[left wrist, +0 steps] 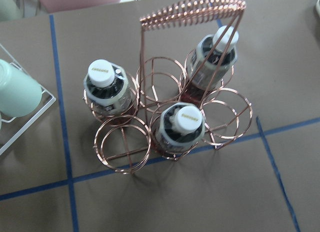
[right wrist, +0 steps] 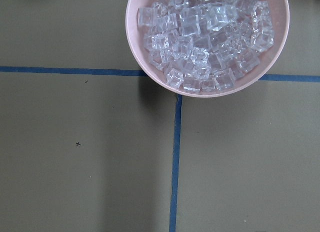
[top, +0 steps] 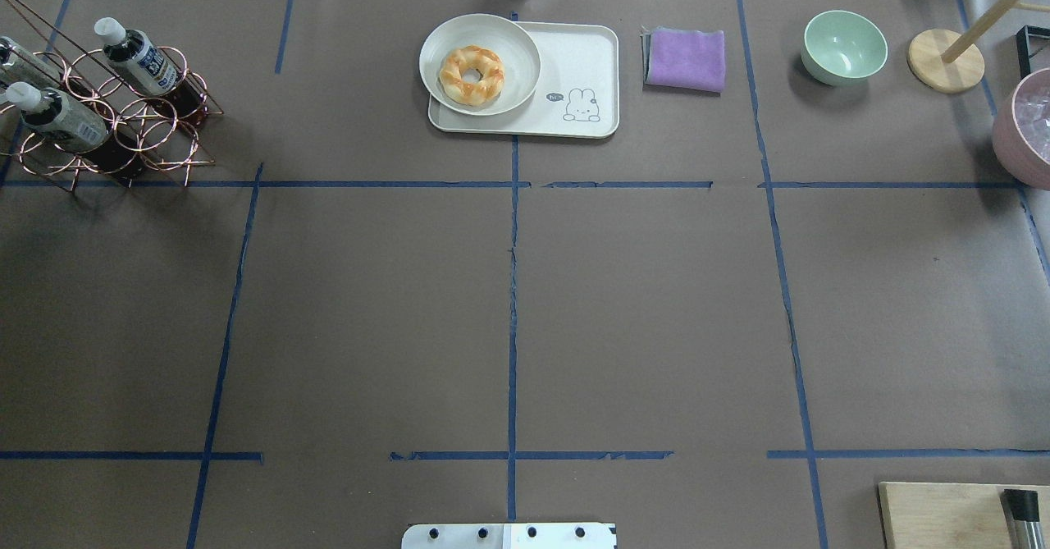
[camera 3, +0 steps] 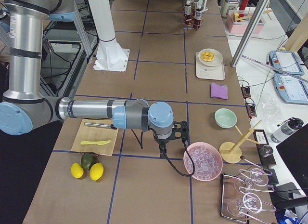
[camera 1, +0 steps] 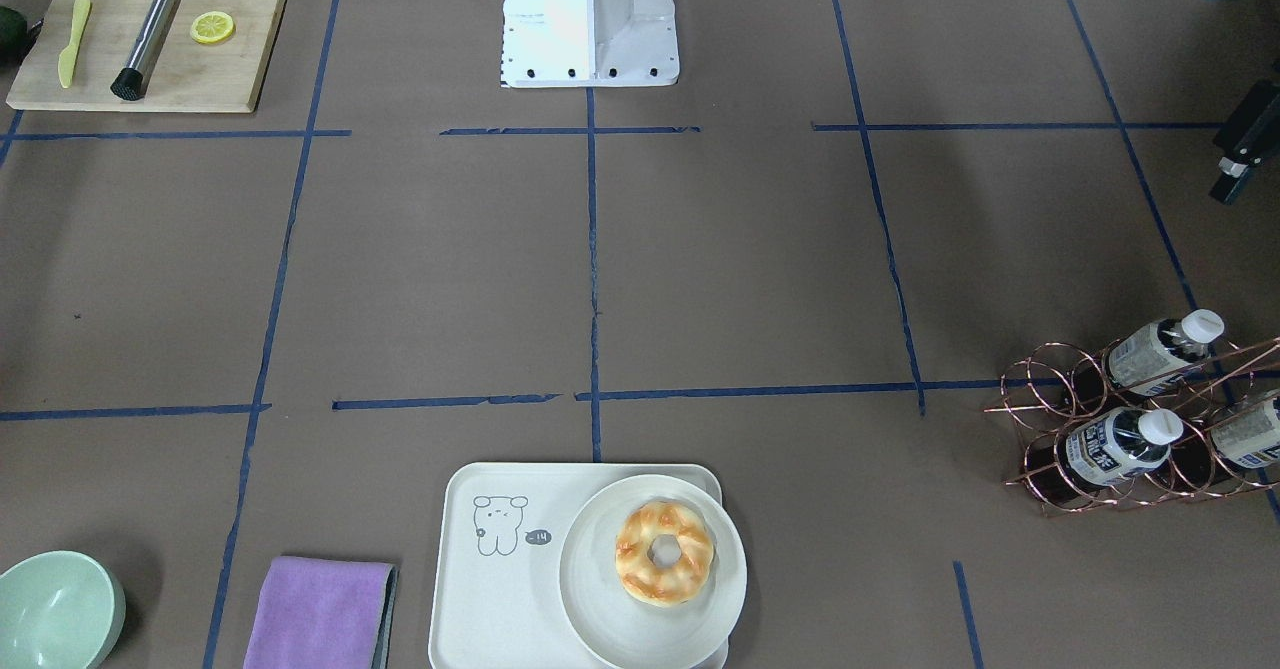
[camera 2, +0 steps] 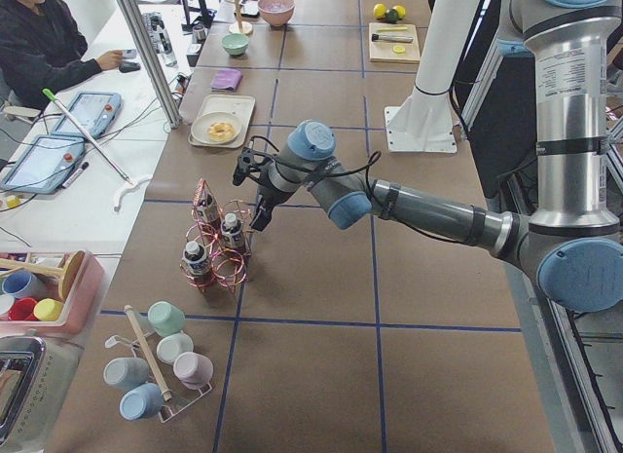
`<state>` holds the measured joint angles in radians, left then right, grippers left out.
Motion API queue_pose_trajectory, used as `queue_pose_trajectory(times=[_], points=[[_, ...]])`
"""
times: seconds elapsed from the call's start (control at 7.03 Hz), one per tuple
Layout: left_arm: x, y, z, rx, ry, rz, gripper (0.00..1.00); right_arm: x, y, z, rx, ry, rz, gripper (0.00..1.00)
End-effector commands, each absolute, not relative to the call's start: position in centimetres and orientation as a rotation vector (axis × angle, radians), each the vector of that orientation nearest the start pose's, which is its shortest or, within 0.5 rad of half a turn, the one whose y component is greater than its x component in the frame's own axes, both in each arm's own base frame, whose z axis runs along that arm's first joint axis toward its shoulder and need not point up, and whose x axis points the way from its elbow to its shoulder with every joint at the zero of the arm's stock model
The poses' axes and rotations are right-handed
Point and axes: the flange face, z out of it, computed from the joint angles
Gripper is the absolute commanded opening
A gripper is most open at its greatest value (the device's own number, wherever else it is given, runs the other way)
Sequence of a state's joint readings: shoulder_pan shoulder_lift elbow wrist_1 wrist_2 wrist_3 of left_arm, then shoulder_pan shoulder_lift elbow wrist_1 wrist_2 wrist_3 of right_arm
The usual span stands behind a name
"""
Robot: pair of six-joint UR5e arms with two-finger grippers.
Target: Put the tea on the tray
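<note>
Three tea bottles with white caps stand in a copper wire rack (left wrist: 150, 92); they show in the left wrist view (left wrist: 182, 127), the front view (camera 1: 1115, 446) and the overhead view (top: 135, 55). The cream tray (camera 1: 480, 589) with the drawn bear lies at the table's far edge, also in the overhead view (top: 586, 57). My left gripper (camera 2: 261, 217) hangs above and beside the rack; it is open. My right gripper (camera 3: 177, 137) hovers next to a pink bowl of ice (camera 3: 203, 161); it is open.
A round white plate (camera 1: 600, 599) with a doughnut (camera 1: 663, 552) covers half the tray. A purple cloth (camera 1: 320, 614) and a green bowl (camera 1: 55, 609) lie beside it. A wooden cutting board (camera 1: 150, 49) is near the robot's right. A rack of cups (camera 2: 161, 365) stands by the bottle rack.
</note>
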<state>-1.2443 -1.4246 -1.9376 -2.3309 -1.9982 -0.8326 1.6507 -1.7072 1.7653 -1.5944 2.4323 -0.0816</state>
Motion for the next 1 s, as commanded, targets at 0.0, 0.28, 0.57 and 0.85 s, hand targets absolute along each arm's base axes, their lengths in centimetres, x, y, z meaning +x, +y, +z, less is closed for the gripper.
queue_pose_trajectory(times=[0.0,0.28,0.57,0.85], points=[[8.8,-46.3,47.4,0.704,0.784,-0.340,1.00,9.4,-44.2,61.7,0.115,-0.857,-0.022,1.00],[11.7,-47.0,52.9,0.840,0.749,-0.353,1.00,9.3,-43.6,62.0,0.108,-0.861,-0.019,1.00],[12.3,-47.3,54.0,0.870,0.766,-0.351,1.00,9.3,-43.6,61.8,0.111,-0.862,-0.018,1.00],[12.9,-47.7,53.2,0.879,0.778,-0.343,1.00,9.3,-43.7,61.8,0.111,-0.863,-0.018,1.00]])
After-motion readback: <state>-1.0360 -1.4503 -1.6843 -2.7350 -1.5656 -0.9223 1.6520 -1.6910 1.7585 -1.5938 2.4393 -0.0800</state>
